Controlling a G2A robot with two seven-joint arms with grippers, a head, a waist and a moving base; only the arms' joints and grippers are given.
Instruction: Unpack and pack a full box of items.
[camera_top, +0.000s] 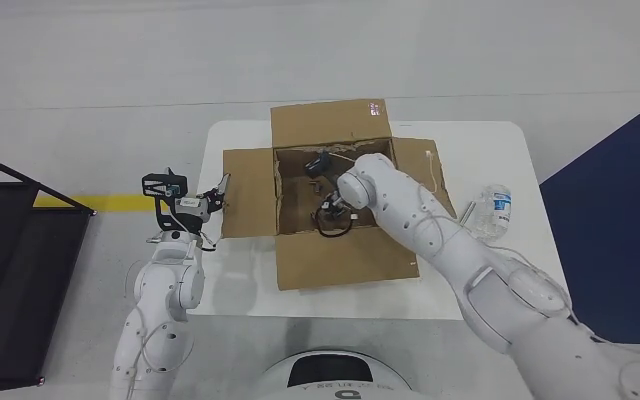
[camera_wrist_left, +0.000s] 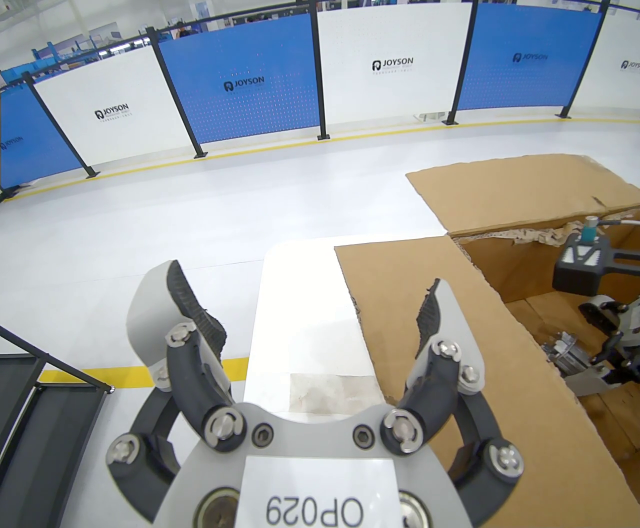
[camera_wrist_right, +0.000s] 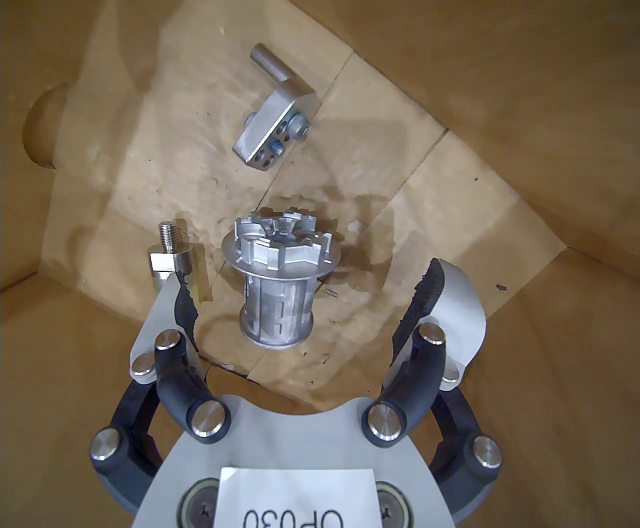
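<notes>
Holding three metal parts (camera_wrist_right: 280, 280), the box (camera_wrist_right: 500, 75) surrounds the spread right pincer (camera_wrist_right: 308, 287); left pincer (camera_wrist_left: 305, 280) spread outside.

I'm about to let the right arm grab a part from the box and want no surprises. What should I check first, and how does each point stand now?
1. Right gripper open: ok, jaws wide apart inside the box.
2. Metal cylinder lined up: ok, it stands upright, roughly within the gap.
3. Neighbours clear of the grip: not ok, the threaded stud stands close beside one finger.
4. Bracket out of the way: ok, it lies apart, farther off.
5. Left gripper clear: ok, open, outside the box by a side flap.
6. Gripper's height over the cylinder: cannot tell.
</notes>
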